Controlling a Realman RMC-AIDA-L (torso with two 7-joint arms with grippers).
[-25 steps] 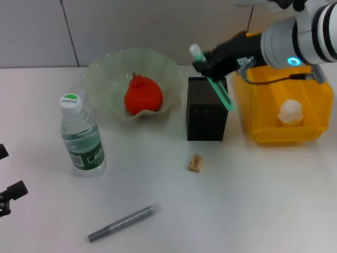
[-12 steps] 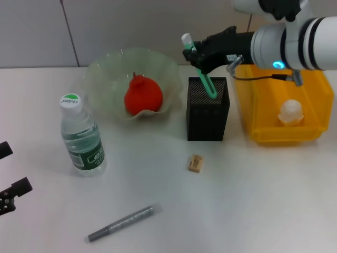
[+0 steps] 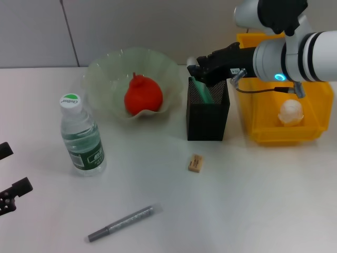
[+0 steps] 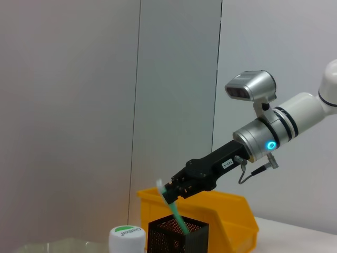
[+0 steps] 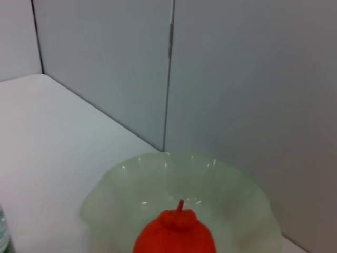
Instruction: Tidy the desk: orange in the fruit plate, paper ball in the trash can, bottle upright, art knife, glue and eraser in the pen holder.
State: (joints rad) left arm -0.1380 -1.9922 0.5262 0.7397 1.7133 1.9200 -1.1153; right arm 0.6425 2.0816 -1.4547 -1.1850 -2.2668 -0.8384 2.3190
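Setting: white bench [image 3: 263, 200] against a grey panelled wall.
Right pincer [image 3: 199, 71]: reaches from the right over the pen holder [image 3: 207, 113], clamped on the glue [image 4: 175, 211].
Glue: green stick, long axis steeply tilted, lower end inside the mesh holder, top at the pincer.
Key relation: holder sits directly under the pincer, so letting go looks like the next step.
Left pincer [image 3: 10, 192]: low at the bench's near left edge, idle; fingers wide open.
Eraser [image 3: 196, 163]: on the bench just before the holder, nearer the right arm.
Art knife [image 3: 121, 223]: lies slanted near the front edge.
Orange [image 3: 142, 95]: in the fruit plate [image 3: 105, 68].
Bottle [image 3: 81, 137]: upright.
Paper ball [image 3: 290, 112]: in the yellow trash can [image 3: 263, 126].
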